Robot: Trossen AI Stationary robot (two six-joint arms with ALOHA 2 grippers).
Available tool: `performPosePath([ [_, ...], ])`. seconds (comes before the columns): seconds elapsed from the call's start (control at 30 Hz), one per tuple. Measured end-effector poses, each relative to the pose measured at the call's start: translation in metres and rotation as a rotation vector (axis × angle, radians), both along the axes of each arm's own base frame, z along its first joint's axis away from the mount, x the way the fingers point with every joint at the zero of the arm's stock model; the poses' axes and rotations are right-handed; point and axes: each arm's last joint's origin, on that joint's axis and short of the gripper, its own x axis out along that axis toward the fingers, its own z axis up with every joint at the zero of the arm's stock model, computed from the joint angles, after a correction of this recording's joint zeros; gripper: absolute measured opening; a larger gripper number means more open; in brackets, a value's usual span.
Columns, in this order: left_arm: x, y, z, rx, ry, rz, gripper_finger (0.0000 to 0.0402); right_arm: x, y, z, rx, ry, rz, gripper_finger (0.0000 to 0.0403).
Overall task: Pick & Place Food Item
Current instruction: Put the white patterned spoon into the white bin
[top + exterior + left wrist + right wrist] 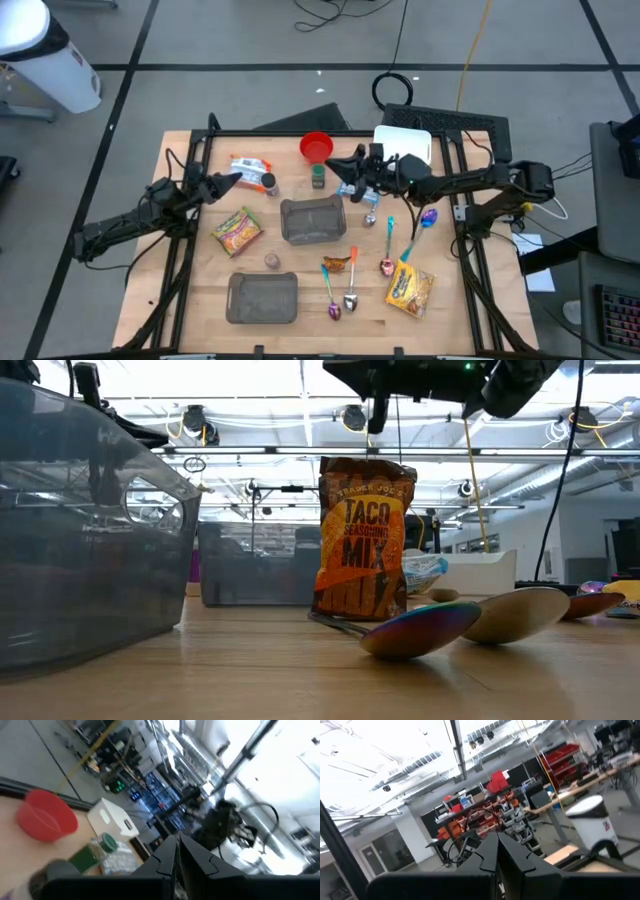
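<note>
High view gives you the clearest read: no food item is named, and the nearest candidate to a gripper is the orange-and-white snack packet [249, 167] lying flat on the far left part of the wooden tabletop [190, 300], its long axis running left to right. The left gripper [232, 181] hovers just beside that packet's near edge, fingers pressed together and holding nothing, so you would have to spread them before any descent. A small dark-capped jar [269, 184] sits touching or just beside the packet's right end; I judge that the crowded side, while the packet's left end has open board.

Other packets lie farther off: a yellow-green noodle packet [237, 230] nearer you on the left, and an orange taco seasoning pouch [339, 264] standing among the spoons [351, 297] in the middle. A yellow snack bag [411, 289] lies near right.

The right gripper [347, 165] reaches across the far middle of the tabletop, above a green-lidded spice bottle [318, 176] and a crumpled blue-and-white packet [350, 190], fingers shut and empty. A red plastic cup [316, 147] stands just beyond. Two grey plastic bins, the middle one [313, 220] and the near one [262, 298], look like the drop places; the middle one is nearer to both arms.
</note>
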Motion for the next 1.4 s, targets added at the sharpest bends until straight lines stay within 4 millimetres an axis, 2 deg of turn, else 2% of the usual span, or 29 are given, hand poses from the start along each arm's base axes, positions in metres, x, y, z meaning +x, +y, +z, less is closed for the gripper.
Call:
performPosePath([
  [0.2,-0.002,-0.001,0.009,-0.019,-0.091,-0.022,0.0042,0.0,-0.002,-0.001,0.007,0.007,-0.003,0.0],
  [0.4,-0.011,-0.007,0.04,-0.017,-0.198,-0.13,0.0122,-0.001,-0.002,0.001,0.056,-0.019,0.015,0.0],
  [0.6,-0.021,-0.01,0.072,0.122,-0.234,-0.082,0.0209,0.0,-0.001,-0.002,0.095,0.007,0.03,0.0004],
  [0.77,-0.021,-0.008,0.08,0.219,-0.204,0.039,0.0247,-0.001,-0.001,0.001,0.142,-0.042,0.053,0.0055],
  [0.97,-0.02,-0.005,0.088,0.146,-0.315,0.105,0.0265,-0.003,0.001,0.008,0.147,-0.12,0.07,0.0144],
  [1.17,-0.012,-0.004,0.099,0.213,-0.241,0.065,0.0258,-0.005,-0.001,0.012,0.195,-0.145,0.122,0.0188],
  [1.23,-0.009,-0.003,0.108,0.234,-0.156,0.053,0.0251,-0.013,0.0,0.022,0.134,-0.122,0.187,0.0191],
  [1.3,-0.005,-0.003,0.12,0.26,-0.045,0.033,0.0244,-0.016,0.003,0.041,0.083,-0.048,0.205,0.0188],
  [1.4,0.0,-0.001,0.139,0.298,0.131,0.018,0.0235,-0.023,0.015,0.069,-0.023,0.214,0.196,0.0178],
])
